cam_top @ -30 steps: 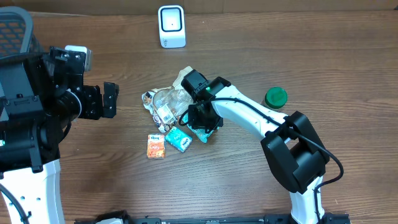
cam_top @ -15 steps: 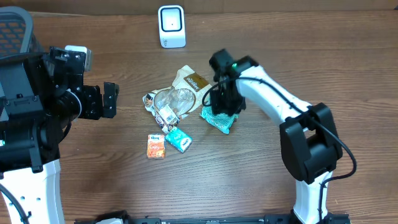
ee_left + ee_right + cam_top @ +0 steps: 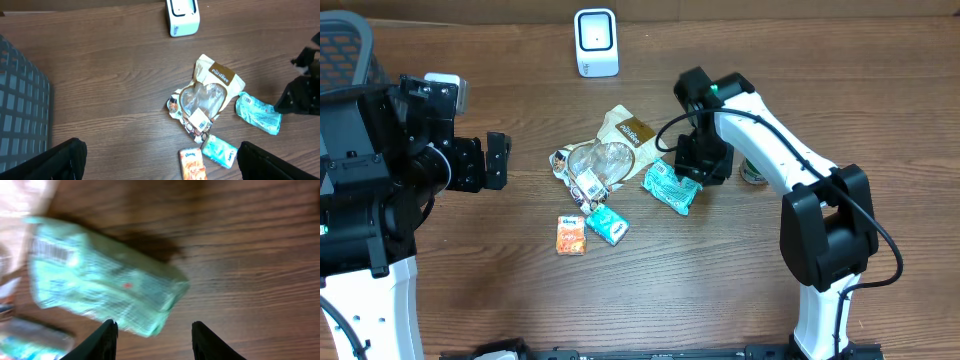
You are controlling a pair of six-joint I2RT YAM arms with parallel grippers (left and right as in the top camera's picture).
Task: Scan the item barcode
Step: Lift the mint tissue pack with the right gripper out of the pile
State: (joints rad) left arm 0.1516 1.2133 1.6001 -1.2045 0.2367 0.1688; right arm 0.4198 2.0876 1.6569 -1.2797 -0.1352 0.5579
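While my left pincer point(image 3: 498, 160) waits at the nine o'clock side of the table, spread wide and holding nothing, the work sits further right. Near the middle lies a small heap: an orange packet point(image 3: 571, 236) at its seven o'clock, a teal tissue pack point(image 3: 607, 225) just beside that, and a beige pouch point(image 3: 618, 150) with a clear window above them. At twelve o'clock from the heap, well apart, stands the white scanner point(image 3: 596, 42). At the heap's three o'clock edge the mint-green packet point(image 3: 670, 188) lies flat on the wood, and my wrist camera shows its barcode point(image 3: 47, 252) face up near one end. My right pincer point(image 3: 154, 326) hangs just over the packet's two o'clock side, fingers apart and gripping nothing. A small round container point(image 3: 755, 172) peeks out from behind my right arm, mostly hidden. I judge this to be the pick-up step, with the scan itself not yet begun. The next move calls for settling my fingers across the packet's narrow width, clear of the barcode, closing, lifting, then carrying it toward eleven o'clock and turning the stripes to the scanner's window.
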